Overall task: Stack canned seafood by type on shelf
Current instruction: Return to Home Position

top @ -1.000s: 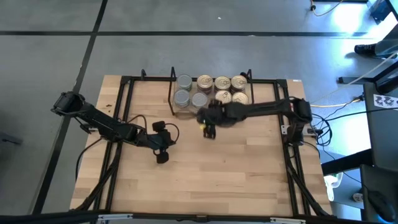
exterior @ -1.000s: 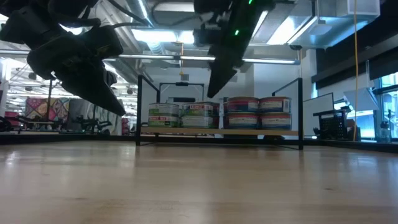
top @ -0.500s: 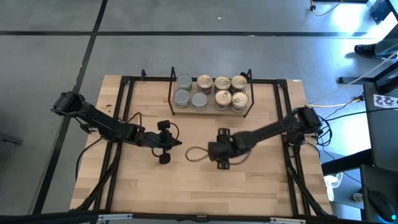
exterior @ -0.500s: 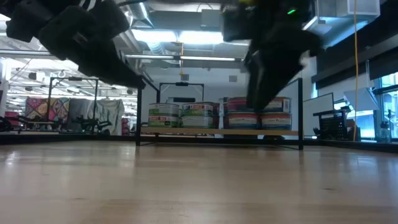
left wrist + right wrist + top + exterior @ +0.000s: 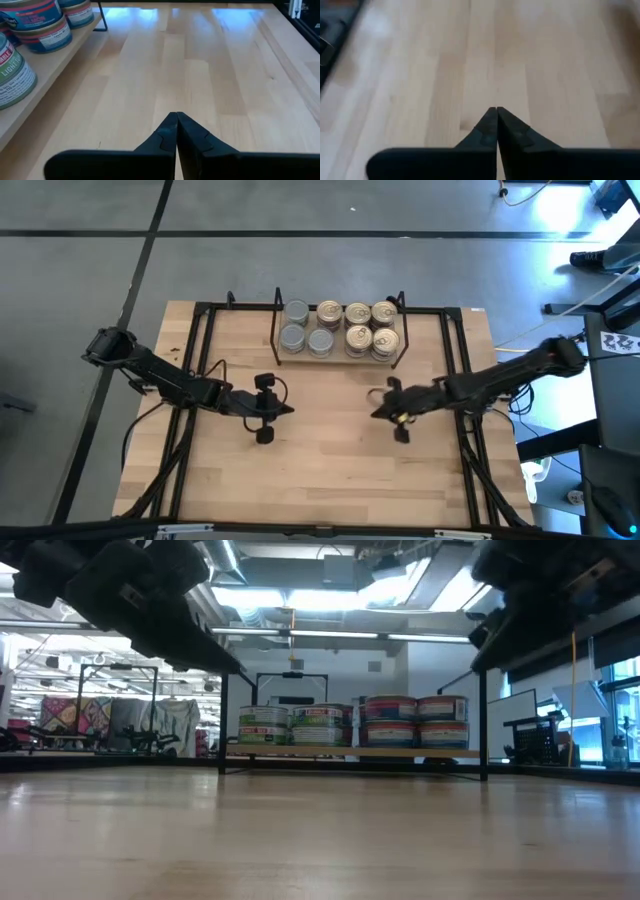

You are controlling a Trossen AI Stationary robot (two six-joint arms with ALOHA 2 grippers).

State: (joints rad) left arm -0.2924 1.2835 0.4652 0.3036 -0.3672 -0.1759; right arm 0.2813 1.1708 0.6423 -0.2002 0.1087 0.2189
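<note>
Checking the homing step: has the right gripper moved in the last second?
Yes. Seen from above, the right gripper, then at the front edge of the shelf, now sits well clear of it, opposite its right end.

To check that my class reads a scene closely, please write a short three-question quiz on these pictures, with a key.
1. True or false: the left gripper and the right gripper both have their fingers shut and hold nothing.
2. Seen from above, how many tins show their tops on the shelf? A: six. B: eight. C: twelve.
3. In the low view, what label colour do the tins at the shelf's left end bear?

Key
1. True.
2. B.
3. Green.
</note>
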